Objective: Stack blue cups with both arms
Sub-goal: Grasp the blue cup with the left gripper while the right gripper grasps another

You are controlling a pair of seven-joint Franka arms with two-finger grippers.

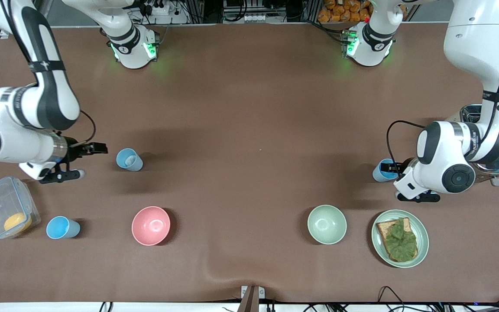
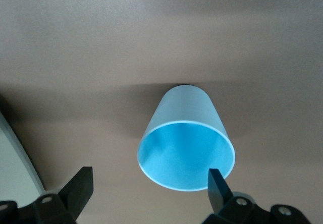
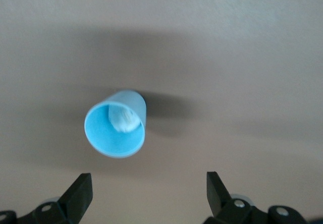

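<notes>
At the right arm's end of the surface (image 1: 241,108), my right pincer (image 1: 80,161) hangs spread with nothing between its fingers, just beside one blue cup (image 1: 129,159) with something pale inside, while a second blue cup (image 1: 62,228) stands nearer the front camera, between the clear box (image 1: 7,207) and the pink bowl (image 1: 150,225). Toward the left arm's end come the green bowl (image 1: 326,224), the plate of toast (image 1: 400,238), and my left pincer (image 2: 149,186), also spread and gripping nothing, close up against the third blue cup (image 1: 383,170), one fingertip in front of its rim.
</notes>
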